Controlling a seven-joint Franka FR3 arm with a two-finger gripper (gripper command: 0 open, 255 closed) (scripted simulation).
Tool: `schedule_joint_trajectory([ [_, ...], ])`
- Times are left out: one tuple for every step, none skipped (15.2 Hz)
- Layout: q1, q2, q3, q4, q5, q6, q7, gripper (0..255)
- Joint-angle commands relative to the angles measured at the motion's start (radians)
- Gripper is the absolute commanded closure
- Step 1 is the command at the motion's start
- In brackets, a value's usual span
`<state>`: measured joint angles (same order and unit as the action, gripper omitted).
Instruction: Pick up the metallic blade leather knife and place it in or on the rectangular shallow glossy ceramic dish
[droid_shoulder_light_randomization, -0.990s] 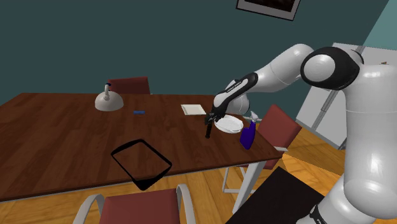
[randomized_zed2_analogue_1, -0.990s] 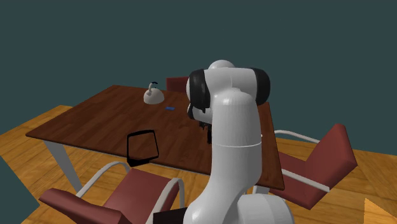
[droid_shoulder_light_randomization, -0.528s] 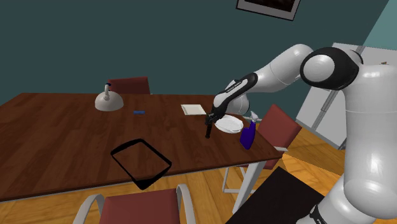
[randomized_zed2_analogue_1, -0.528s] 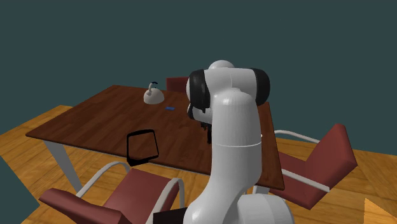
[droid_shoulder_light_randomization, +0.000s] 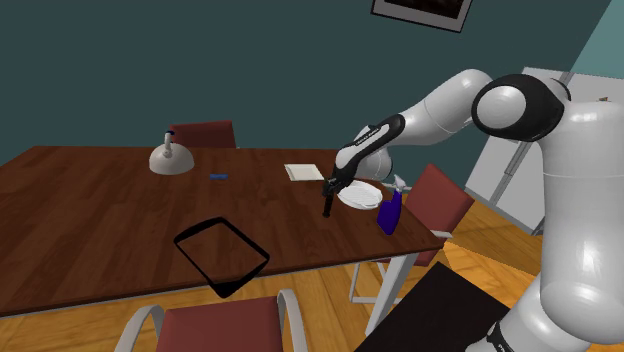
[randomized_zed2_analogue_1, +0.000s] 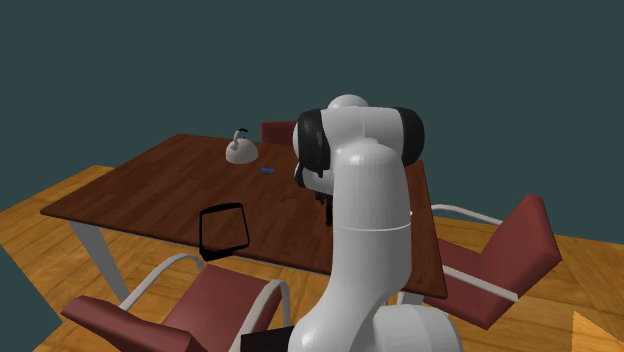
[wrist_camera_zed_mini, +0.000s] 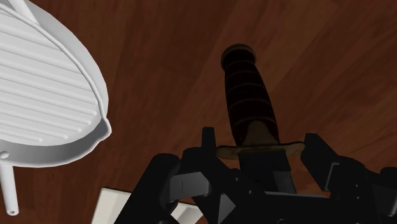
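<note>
The knife (wrist_camera_zed_mini: 248, 95) lies on the dark wooden table (droid_shoulder_light_randomization: 110, 210), showing a black ribbed handle and a brass guard. Its blade is hidden under my hand. My gripper (wrist_camera_zed_mini: 262, 149) is shut on the knife at the guard, one finger on each side. In the shoulder view the gripper (droid_shoulder_light_randomization: 327, 208) points down at the table near its right end. The rectangular dish (droid_shoulder_light_randomization: 221, 258) is a shallow black-rimmed tray near the table's front edge, well to the left of the gripper. The second exterior view shows the dish (randomized_zed2_analogue_1: 224, 232) too.
A white ribbed pan (wrist_camera_zed_mini: 44, 95) sits close beside the gripper, with a blue bottle (droid_shoulder_light_randomization: 389, 212) just past it. A white pad (droid_shoulder_light_randomization: 303, 172), a small blue item (droid_shoulder_light_randomization: 217, 177) and a white kettle (droid_shoulder_light_randomization: 170, 158) stand farther back. Red chairs (droid_shoulder_light_randomization: 220, 325) ring the table.
</note>
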<state>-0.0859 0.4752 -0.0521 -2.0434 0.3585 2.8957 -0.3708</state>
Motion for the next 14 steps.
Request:
schedule_joint_trajectory([
  [0.000,0.001,0.000,0.000,0.000,0.000,0.000,255],
  [0.004,-0.010,-0.006,-0.001,-0.005,-0.010,0.005,255],
  [0.008,-0.021,-0.011,-0.002,-0.009,-0.020,0.010,255],
  [0.012,-0.031,-0.017,-0.003,-0.014,-0.030,0.016,255],
  [0.016,-0.042,-0.022,-0.003,-0.019,-0.040,0.021,255],
  [0.020,-0.052,-0.027,-0.004,-0.025,-0.050,0.026,255],
  [0.024,-0.062,-0.032,-0.004,-0.030,-0.060,0.032,255],
  [0.028,-0.072,-0.037,-0.004,-0.035,-0.070,0.037,255],
  [0.031,-0.082,-0.042,-0.003,-0.041,-0.081,0.043,255],
  [0.034,-0.092,-0.047,-0.003,-0.046,-0.091,0.048,255],
  [0.038,-0.102,-0.051,-0.002,-0.052,-0.101,0.053,255],
  [0.041,-0.111,-0.055,-0.001,-0.058,-0.112,0.059,255],
  [0.044,-0.121,-0.060,0.000,-0.063,-0.122,0.064,255],
  [0.047,-0.130,-0.064,0.001,-0.069,-0.133,0.070,255],
])
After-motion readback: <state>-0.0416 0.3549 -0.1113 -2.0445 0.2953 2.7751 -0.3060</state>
